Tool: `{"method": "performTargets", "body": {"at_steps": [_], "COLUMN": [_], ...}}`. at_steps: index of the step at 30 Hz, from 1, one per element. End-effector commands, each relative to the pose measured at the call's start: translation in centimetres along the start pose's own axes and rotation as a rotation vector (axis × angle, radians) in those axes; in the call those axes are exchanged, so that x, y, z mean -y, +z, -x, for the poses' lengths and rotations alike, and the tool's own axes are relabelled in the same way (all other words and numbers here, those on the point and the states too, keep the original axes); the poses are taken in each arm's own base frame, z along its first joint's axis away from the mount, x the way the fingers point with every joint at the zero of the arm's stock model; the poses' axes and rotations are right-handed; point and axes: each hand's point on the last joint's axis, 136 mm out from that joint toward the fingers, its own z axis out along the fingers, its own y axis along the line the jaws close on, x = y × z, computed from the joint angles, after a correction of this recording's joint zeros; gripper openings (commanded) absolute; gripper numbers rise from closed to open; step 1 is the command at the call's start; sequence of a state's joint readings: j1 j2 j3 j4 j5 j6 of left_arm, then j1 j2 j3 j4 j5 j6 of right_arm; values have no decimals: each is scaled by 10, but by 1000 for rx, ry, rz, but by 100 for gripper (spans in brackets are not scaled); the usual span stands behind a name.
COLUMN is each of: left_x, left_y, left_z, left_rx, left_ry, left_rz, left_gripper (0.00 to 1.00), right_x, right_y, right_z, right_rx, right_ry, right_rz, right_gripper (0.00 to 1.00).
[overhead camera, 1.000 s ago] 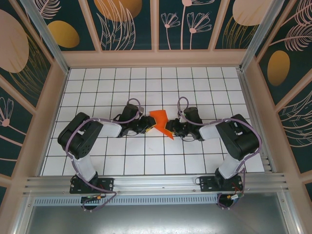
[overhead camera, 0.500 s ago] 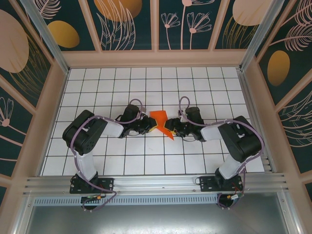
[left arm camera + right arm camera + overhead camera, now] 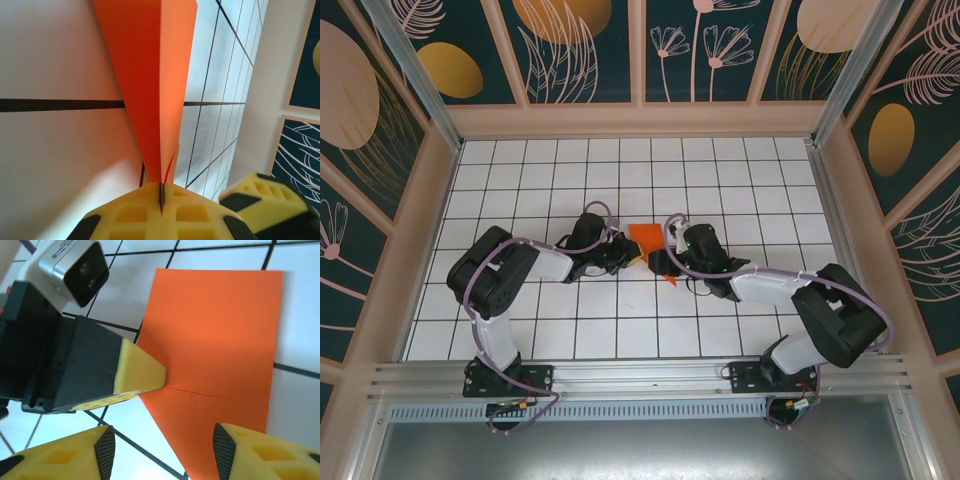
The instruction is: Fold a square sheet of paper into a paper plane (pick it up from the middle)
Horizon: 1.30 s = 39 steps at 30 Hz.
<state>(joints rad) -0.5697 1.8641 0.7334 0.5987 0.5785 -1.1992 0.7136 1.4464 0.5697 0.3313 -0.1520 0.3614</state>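
The left claw (image 3: 161,200) pinches shut on the creased edge of the orange sheet of paper (image 3: 215,335), at the middle of the gridded surface (image 3: 740,180). The right claw (image 3: 162,447) hangs open just beside it. If the right claw pushes, the thin paper may slip, crumple or tear.

Overhead view: bright and even, light pouring down from above. The white surface (image 3: 520,300) carries just soft, short shadows under the arms, and the frame posts lean outward at the edges, a wide-angle stretch. On the left wrist view the orange paper (image 3: 150,75) glows, throwing a warm pink cast on the tiles; far tiles wash out, and the left end effector (image 3: 161,192) is blurry up close. On the right wrist view the paper is crisp and flat-lit, the right end effector (image 3: 162,450) soft at the bottom edge.
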Motion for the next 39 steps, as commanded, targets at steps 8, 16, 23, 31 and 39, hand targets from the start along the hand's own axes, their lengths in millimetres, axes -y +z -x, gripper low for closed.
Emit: {"method": "performTargets", "body": {"at_steps": [8, 16, 23, 31, 39], "left_x": [20, 19, 19, 22, 23], "left_y": [-5, -5, -6, -7, -9], "left_z": [3, 3, 3, 5, 8], "left_rx": [20, 19, 21, 23, 29], "left_ry": [12, 9, 6, 15, 20], "left_rz": [-37, -31, -26, -15, -7], "left_gripper": [2, 2, 3, 4, 15], "right_x": [3, 4, 10, 17, 15], "right_y": [10, 31, 35, 41, 38], "right_z": [-2, -17, -21, -28, -24], "right_rx": [85, 79, 88, 64, 61], "right_ry": [-514, -637, -699, -738, -734], "right_rz": [-243, -318, -359, -385, -387], "right_gripper": [52, 52, 44, 31, 13]}}
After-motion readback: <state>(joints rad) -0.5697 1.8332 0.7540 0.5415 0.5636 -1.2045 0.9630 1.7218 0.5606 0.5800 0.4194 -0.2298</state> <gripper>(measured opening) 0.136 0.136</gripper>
